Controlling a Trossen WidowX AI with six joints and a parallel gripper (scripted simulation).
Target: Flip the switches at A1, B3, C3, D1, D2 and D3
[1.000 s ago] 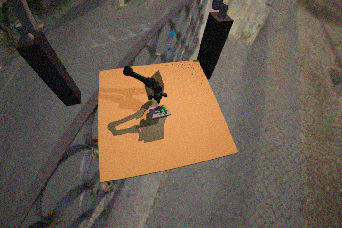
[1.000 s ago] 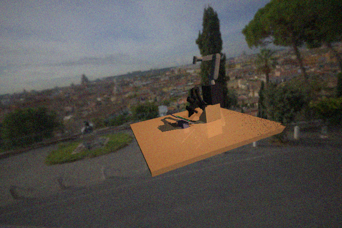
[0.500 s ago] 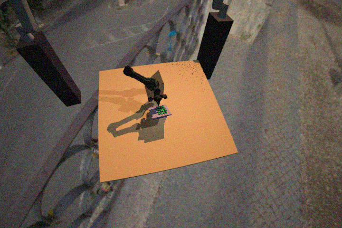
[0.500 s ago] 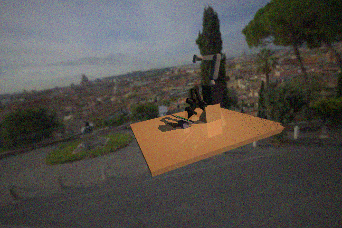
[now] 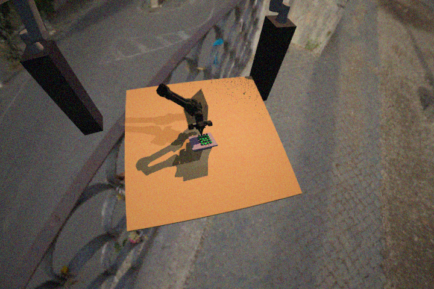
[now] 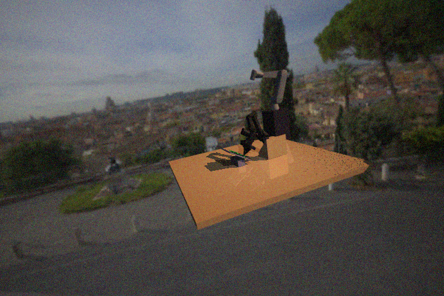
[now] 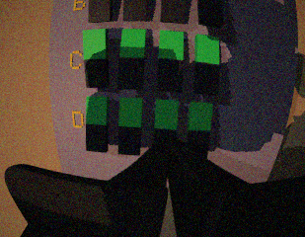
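The purple switch panel (image 5: 198,146) (image 6: 242,162) (image 7: 65,82) lies in the middle of the orange table (image 5: 231,170) (image 6: 229,195). It carries rows of green-and-black rocker switches, and the letters B, C and D show in the wrist view. My gripper (image 5: 201,132) (image 6: 245,152) (image 7: 167,144) is shut and empty. Its tips are at the near, dark end of the switch at D3 (image 7: 167,115); I cannot tell whether they touch it. Row A is cut off at the top of the wrist view.
Two tall black posts (image 5: 62,87) (image 5: 272,50) stand beyond the table's far corners. An orange block (image 6: 277,153) sits on the table beside the arm's base. The arm's shadow falls across the panel's right side (image 7: 258,73).
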